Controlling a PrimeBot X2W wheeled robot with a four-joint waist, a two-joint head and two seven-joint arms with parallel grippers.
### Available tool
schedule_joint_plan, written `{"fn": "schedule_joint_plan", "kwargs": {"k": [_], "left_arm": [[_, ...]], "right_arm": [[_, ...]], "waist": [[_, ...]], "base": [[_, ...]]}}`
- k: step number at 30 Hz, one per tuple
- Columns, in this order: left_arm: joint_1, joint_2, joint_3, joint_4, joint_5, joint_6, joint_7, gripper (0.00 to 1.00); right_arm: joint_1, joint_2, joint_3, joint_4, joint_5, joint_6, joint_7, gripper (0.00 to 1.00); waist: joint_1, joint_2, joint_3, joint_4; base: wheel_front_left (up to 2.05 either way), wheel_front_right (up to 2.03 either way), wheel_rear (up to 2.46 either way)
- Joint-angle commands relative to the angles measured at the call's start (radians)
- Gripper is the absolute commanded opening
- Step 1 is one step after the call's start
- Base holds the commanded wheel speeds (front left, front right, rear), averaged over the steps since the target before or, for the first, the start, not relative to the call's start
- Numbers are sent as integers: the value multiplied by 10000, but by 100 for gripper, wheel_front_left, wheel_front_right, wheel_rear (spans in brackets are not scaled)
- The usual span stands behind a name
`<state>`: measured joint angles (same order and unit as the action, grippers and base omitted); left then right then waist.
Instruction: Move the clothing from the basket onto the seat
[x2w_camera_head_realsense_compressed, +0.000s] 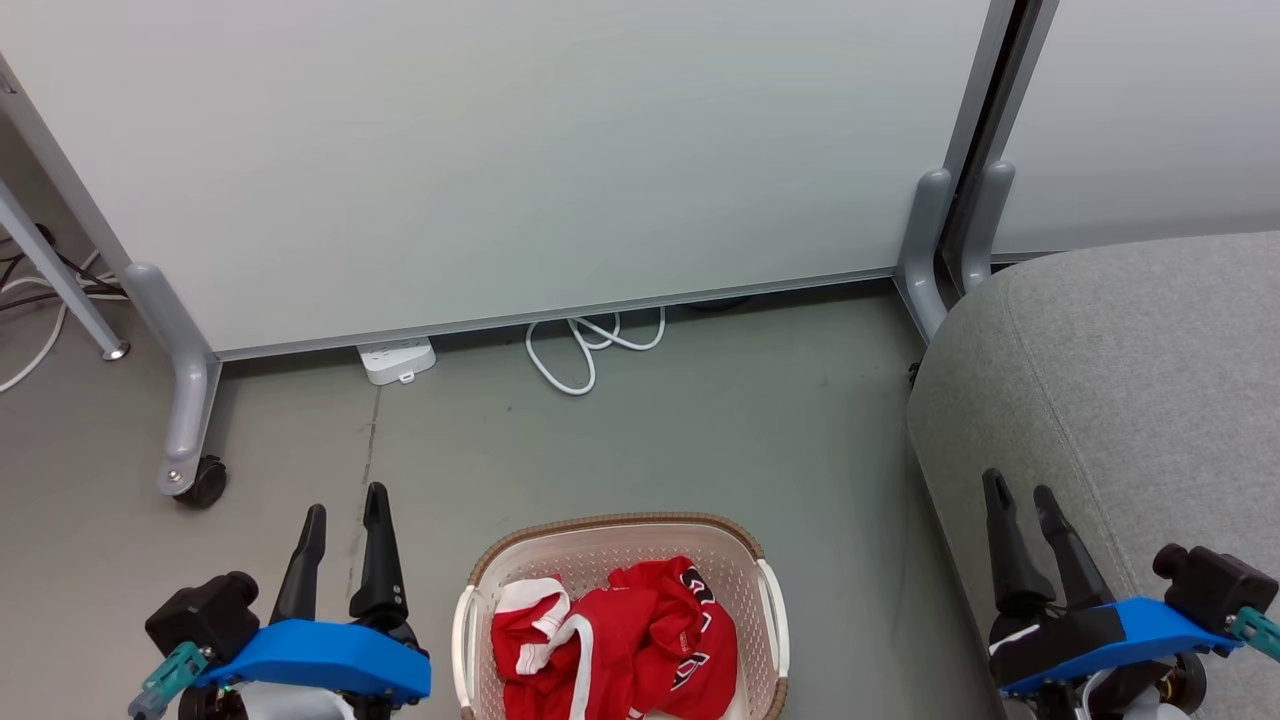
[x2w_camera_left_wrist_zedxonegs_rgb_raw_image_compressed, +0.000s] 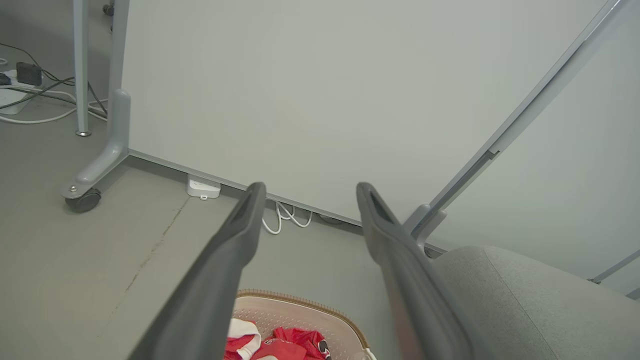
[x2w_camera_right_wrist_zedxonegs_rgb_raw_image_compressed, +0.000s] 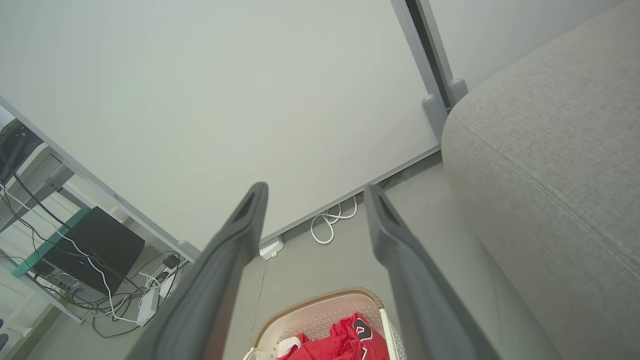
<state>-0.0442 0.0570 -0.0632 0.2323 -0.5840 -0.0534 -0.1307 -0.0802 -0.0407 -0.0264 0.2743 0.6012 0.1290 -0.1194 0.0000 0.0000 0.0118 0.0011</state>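
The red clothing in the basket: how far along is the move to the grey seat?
Nothing done yet: the bright red garments with white trim lie in the cream perforated plastic basket; the grey fabric sofa seat shows none. Nothing in hand: left gripper and right gripper are open and empty. All moving remains.

The grey floor (x2w_camera_head_realsense_compressed: 700, 430) carries the basket (x2w_camera_head_realsense_compressed: 620, 521), the seat (x2w_camera_head_realsense_compressed: 1130, 380) and a white cable (x2w_camera_head_realsense_compressed: 592, 338).
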Motion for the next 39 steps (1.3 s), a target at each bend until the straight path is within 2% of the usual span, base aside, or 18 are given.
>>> {"fn": "schedule_joint_plan", "kwargs": {"k": [1,20,39], "left_arm": [[-224,64,-40,-62,313,-32,-98,100],[-183,66,-342,26,2212,-31,-584,100],[-131,-9,-346,129,3537,-20,-979,100]], "right_arm": [[-274,-79,27,-62,-298,16,-92,100],[-261,-99,130,29,-2239,20,-463,100],[-300,-111,110,141,-3894,24,-718,100]], "waist": [[0,0,-2,-3],[0,0,-59,15],[0,0,-65,-23]], "base": [[0,0,0],[0,0,0],[0,0,0]]}}
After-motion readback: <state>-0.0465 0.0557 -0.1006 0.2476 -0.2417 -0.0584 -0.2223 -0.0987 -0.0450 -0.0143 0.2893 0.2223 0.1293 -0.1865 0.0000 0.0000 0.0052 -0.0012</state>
